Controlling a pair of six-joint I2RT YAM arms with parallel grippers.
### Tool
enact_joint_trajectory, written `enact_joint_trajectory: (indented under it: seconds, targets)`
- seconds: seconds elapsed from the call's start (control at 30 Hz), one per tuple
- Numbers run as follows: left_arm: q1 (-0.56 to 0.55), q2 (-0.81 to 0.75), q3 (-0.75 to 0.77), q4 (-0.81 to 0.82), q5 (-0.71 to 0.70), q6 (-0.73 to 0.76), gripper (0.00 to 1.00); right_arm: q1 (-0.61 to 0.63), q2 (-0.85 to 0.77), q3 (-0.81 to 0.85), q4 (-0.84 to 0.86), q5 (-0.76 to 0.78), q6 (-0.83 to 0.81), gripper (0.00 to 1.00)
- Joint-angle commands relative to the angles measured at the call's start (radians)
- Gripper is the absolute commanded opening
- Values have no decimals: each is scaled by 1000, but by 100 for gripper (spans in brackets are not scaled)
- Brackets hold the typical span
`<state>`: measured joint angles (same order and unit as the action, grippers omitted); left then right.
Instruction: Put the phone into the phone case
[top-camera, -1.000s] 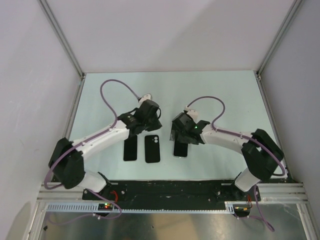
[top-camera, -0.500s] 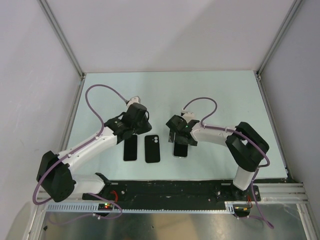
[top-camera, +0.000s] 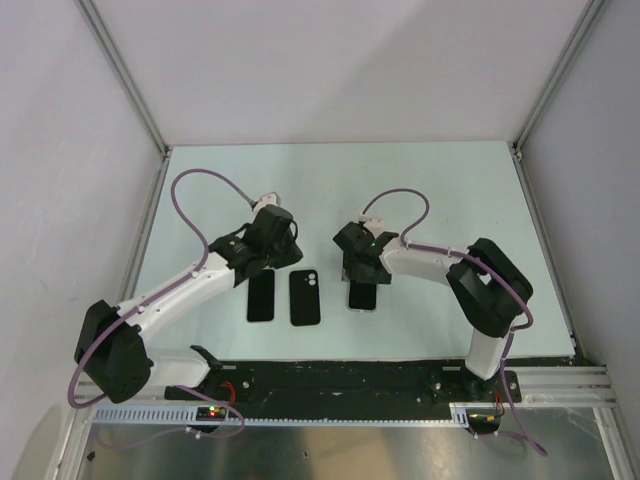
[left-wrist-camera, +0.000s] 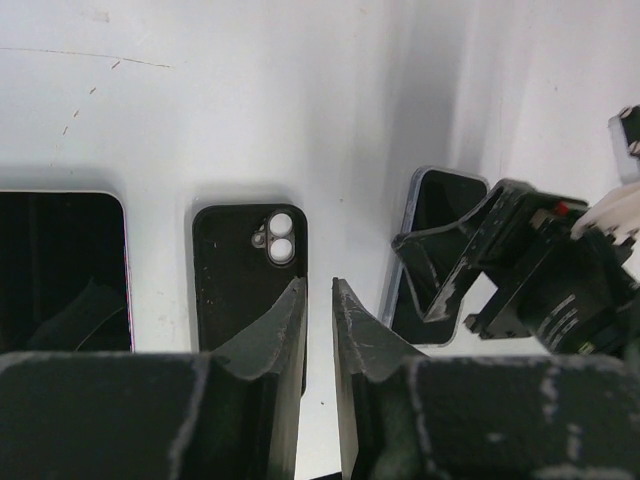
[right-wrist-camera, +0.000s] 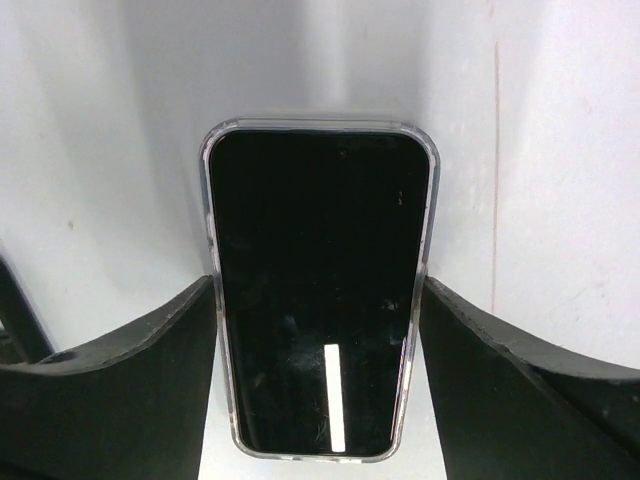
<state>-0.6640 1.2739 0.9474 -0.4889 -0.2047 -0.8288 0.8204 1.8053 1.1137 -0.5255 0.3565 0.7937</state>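
Observation:
A phone with a dark screen and a clear rim (top-camera: 362, 296) lies flat on the table, seen close in the right wrist view (right-wrist-camera: 318, 300). My right gripper (top-camera: 358, 266) is closed on its far end, one finger on each long side (right-wrist-camera: 318, 285). A black phone case (top-camera: 304, 297) with a camera cut-out lies back up to its left, also in the left wrist view (left-wrist-camera: 250, 280). A second dark phone (top-camera: 261, 297) lies left of the case. My left gripper (top-camera: 270, 250) hovers behind them, its jaws almost together and empty (left-wrist-camera: 318, 287).
The pale green table (top-camera: 450, 200) has white walls at the back and sides with metal posts at the corners. The black base rail (top-camera: 340, 378) runs along the near edge. Purple cables loop above both arms.
My left gripper has pulled back to the left, from above the case towards the left phone. My right gripper has shifted slightly left and settled over the far end of the clear-rimmed phone.

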Motion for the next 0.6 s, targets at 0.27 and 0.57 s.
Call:
enact_joint_trajectory:
  seconds: [0.27,0.57]
  targets:
    - [24,27,-2,9,15,37,21,-277,166,207,105,-101,-338,48]
    - [25,34,-18,9,20,34,20,-304,328,428,52,-97,-450,67]
